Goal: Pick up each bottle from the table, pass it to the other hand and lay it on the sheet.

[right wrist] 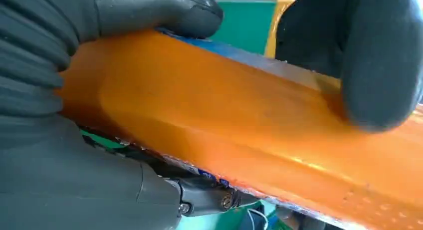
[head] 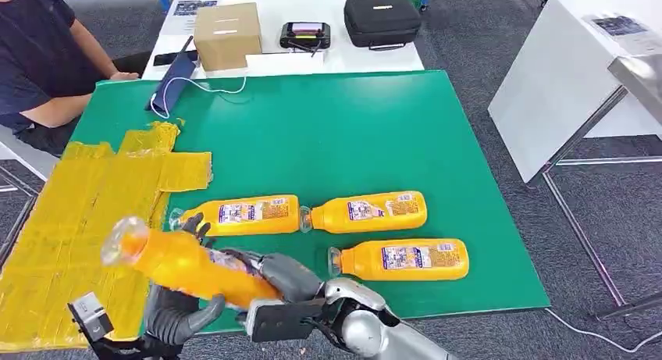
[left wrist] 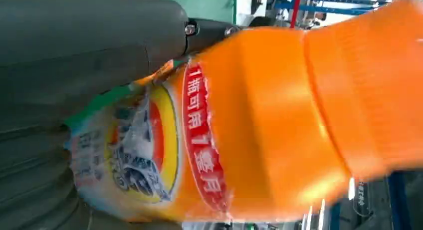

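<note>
- Head view: an orange bottle (head: 183, 265) is held tilted above the table (head: 351, 133) edge — gripped by the left robot hand (head: 176, 309) and right robot hand (head: 273, 278).
- Its cap end is pointed over the yellow sheet (head: 78, 212).

Held bottle (head: 181, 265): glossy translucent orange plastic with a shiny printed label. Hands (head: 181, 311) (head: 282, 276): matt grey rubbery fingers; silver metal arm (head: 367, 322). Mat (head: 343, 133): smooth matt green. Sheet (head: 78, 212), at the mat's left edge: crinkled glossy yellow tape. Box (head: 227, 33), beyond the far edge: matt brown cardboard.
</note>
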`<control>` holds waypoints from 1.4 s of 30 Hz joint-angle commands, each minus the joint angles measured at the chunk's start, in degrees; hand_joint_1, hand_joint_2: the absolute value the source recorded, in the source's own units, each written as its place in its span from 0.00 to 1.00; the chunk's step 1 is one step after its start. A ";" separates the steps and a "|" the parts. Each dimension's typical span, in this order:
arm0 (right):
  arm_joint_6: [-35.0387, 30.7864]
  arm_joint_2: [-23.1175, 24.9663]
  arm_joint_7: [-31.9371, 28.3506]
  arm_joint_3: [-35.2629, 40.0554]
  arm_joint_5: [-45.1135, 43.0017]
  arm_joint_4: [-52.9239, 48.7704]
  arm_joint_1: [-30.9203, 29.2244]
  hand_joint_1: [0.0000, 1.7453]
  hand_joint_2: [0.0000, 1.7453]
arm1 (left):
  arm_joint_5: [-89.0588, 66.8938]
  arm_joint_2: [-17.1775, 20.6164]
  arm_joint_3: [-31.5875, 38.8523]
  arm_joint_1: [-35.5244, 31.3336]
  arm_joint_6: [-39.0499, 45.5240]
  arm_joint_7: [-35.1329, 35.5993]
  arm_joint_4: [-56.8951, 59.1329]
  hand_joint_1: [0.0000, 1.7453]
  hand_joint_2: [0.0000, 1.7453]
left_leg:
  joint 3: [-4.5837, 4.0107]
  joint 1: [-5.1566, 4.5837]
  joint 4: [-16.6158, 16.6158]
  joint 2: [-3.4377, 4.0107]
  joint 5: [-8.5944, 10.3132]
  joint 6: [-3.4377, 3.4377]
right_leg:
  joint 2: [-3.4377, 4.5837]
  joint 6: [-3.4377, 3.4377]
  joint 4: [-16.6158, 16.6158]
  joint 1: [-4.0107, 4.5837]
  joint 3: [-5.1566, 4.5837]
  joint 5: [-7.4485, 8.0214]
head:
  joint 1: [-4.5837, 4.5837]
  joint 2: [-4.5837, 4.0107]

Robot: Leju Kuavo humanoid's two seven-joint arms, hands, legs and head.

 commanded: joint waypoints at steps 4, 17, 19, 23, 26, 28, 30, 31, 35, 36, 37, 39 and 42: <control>2.83 0.76 1.45 11.12 -0.49 6.58 -8.85 1.00 1.00 | 1.71 -1.88 2.97 -2.40 -1.30 0.71 4.60 0.00 1.00 | 0.22 0.04 -0.06 -0.13 -0.04 -0.05 | 0.43 -0.11 -0.03 -0.03 0.18 -0.03 | 0.00 0.00; 2.07 0.38 1.96 11.19 -2.31 8.09 -9.14 1.00 1.00 | 2.95 -3.02 3.70 -2.20 -1.24 -0.72 4.03 1.00 1.00 | 0.23 0.07 -0.04 -0.28 -0.04 -0.04 | 0.33 -0.11 -0.07 0.00 0.25 -0.06 | 0.02 0.00; 2.05 0.29 1.96 11.16 -2.33 8.19 -9.16 1.00 1.00 | 2.97 -3.03 3.66 -2.20 -1.29 -0.72 3.96 1.00 1.00 | 0.20 0.05 -0.07 -0.24 0.00 -0.03 | 0.25 -0.09 -0.09 0.00 0.21 -0.03 | 0.00 0.00; 1.91 0.27 2.01 10.98 -2.59 8.24 -9.04 1.00 1.00 | 3.34 -3.27 3.94 -2.13 -1.22 -0.98 3.86 1.00 1.00 | 0.21 0.06 -0.07 -0.26 -0.01 -0.04 | 0.28 -0.10 -0.09 0.00 0.22 -0.04 | 0.00 0.00; 1.36 0.10 2.16 10.42 -2.91 9.10 -8.72 1.00 1.00 | 4.44 -3.81 4.54 -1.89 -1.42 -1.52 3.27 1.00 1.00 | 0.26 0.07 -0.08 -0.33 -0.03 -0.04 | 0.31 -0.12 -0.09 0.00 0.28 -0.07 | 0.00 0.00; 1.18 -0.01 2.17 10.20 -2.95 9.49 -8.61 1.00 1.00 | 4.73 -3.95 4.67 -1.76 -1.47 -1.64 2.98 1.00 1.00 | 0.25 0.08 -0.06 -0.31 -0.04 -0.05 | 0.31 -0.11 -0.10 0.01 0.28 -0.07 | 0.00 0.00; 0.76 -0.05 2.26 9.44 -3.25 10.08 -8.10 1.00 1.00 | 4.90 -4.01 4.73 -1.61 -1.49 -1.71 2.74 1.00 1.00 | 0.21 0.07 -0.08 -0.25 -0.02 -0.03 | 0.24 -0.09 -0.10 0.01 0.23 -0.05 | 0.00 0.00; 0.48 -0.13 2.31 8.97 -3.25 10.49 -7.74 1.00 1.00 | 4.94 -4.12 4.80 -1.50 -1.33 -1.82 2.62 1.00 1.00 | 0.27 0.10 -0.04 -0.33 -0.06 -0.05 | 0.34 -0.12 -0.10 0.02 0.31 -0.08 | -0.02 0.00; -1.89 -0.72 3.03 6.33 -3.17 11.23 -5.75 1.00 1.00 | 3.33 -4.68 5.69 -0.71 0.81 -2.73 1.40 1.00 1.00 | 0.17 0.05 -0.08 -0.25 0.01 -0.02 | 0.13 -0.06 -0.13 0.01 0.19 -0.02 | 0.00 0.00; -3.54 -0.96 3.16 4.43 -2.80 10.69 -4.23 1.00 1.00 | -0.07 -4.74 6.03 -0.29 3.76 -3.43 0.29 1.00 1.00 | 0.25 0.08 -0.09 -0.37 -0.02 -0.03 | 0.23 -0.10 -0.14 0.01 0.30 -0.06 | 0.00 0.00; -4.82 -1.32 3.34 3.27 -2.07 10.15 -3.12 0.82 1.00 | -3.50 -4.45 5.94 -0.04 6.63 -3.83 -0.56 1.00 1.00 | 0.21 0.07 -0.09 -0.33 0.00 -0.02 | 0.13 -0.07 -0.14 0.02 0.25 -0.05 | 0.00 0.00; -11.65 -1.42 2.94 -3.49 -0.15 6.02 2.86 0.00 1.00 | -22.23 -4.21 6.77 0.63 21.39 -5.68 -4.15 1.00 1.00 | 0.16 0.10 -0.05 -0.39 -0.01 -0.02 | 0.07 -0.07 -0.13 0.05 0.23 -0.07 | 0.00 0.00; -12.95 -1.96 2.91 -6.89 0.74 2.30 6.34 0.00 1.00 | -30.52 -3.73 7.21 0.96 26.89 -4.85 -6.81 1.00 1.00 | 0.20 0.14 -0.04 -0.56 -0.04 -0.03 | 0.01 -0.09 -0.15 0.08 0.32 -0.13 | -0.02 0.00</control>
